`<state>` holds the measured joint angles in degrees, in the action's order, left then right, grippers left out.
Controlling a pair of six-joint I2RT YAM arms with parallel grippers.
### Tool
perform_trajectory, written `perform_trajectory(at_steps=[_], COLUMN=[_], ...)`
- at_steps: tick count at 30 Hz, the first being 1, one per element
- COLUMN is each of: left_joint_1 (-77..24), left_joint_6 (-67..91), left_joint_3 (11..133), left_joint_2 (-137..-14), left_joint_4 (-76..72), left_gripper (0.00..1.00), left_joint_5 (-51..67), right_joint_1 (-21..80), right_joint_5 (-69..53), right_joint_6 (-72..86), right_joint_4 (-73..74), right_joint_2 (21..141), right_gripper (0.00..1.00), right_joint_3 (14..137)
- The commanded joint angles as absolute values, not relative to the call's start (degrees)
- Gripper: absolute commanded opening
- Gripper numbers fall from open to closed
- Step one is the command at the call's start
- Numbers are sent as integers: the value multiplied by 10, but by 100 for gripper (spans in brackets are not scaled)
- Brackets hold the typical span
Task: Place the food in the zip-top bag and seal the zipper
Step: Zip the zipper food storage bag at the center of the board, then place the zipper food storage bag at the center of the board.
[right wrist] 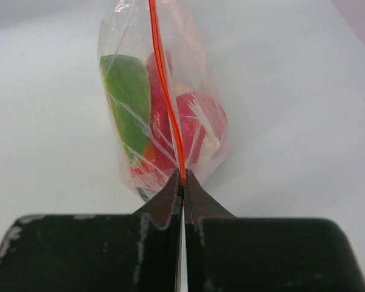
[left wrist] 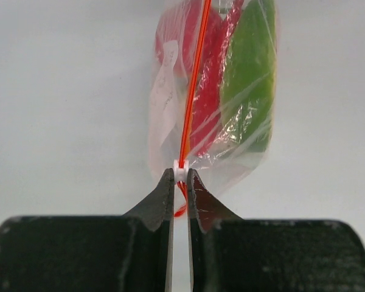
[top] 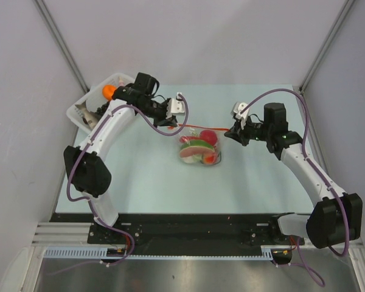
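One zip-top bag (top: 201,149) sits near the middle of the tabletop (top: 140,182) with red and green food (left wrist: 249,79) inside. The left gripper (left wrist: 180,176) and the right gripper (right wrist: 182,180) each pinch one end of its one zipper (left wrist: 193,85), jaws almost shut

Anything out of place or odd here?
An orange toy food sits outside the clear plastic zip-top bag, in the white slatted basket at far left, though the left hand and right hand pinch the red-orange zipper at its ends.

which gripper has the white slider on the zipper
The left gripper: the white slider sits between its tips. The right gripper pinches bare zipper strip.
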<state>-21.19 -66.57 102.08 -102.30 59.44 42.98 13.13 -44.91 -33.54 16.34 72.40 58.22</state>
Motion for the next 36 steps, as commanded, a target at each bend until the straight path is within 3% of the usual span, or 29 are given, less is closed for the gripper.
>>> perform_trajectory(at_steps=[1,22,28,32,36], left_joint_1=[-171,-137,-147,-149,-149], left_joint_6=[-707,-730,-599,-513,-503], left_joint_3=[1048,1030,1099,1220,1311], left_joint_2=[-999,-984,-1022,-1087,-1134], left_joint_4=[620,608,542,482,514], left_gripper=[2,0,0,0,0], left_joint_5=[368,327,352,335,328], right_joint_1=[102,70,70,72,70], right_joint_5=[-444,-457,-435,-414,-406], right_joint_6=[-366,-388,-332,-318,-326], right_joint_4=[191,203,69,-42,-84], right_joint_2=[697,690,730,792,848], right_gripper=[0,0,0,0,0], right_joint_3=[583,584,584,610,666])
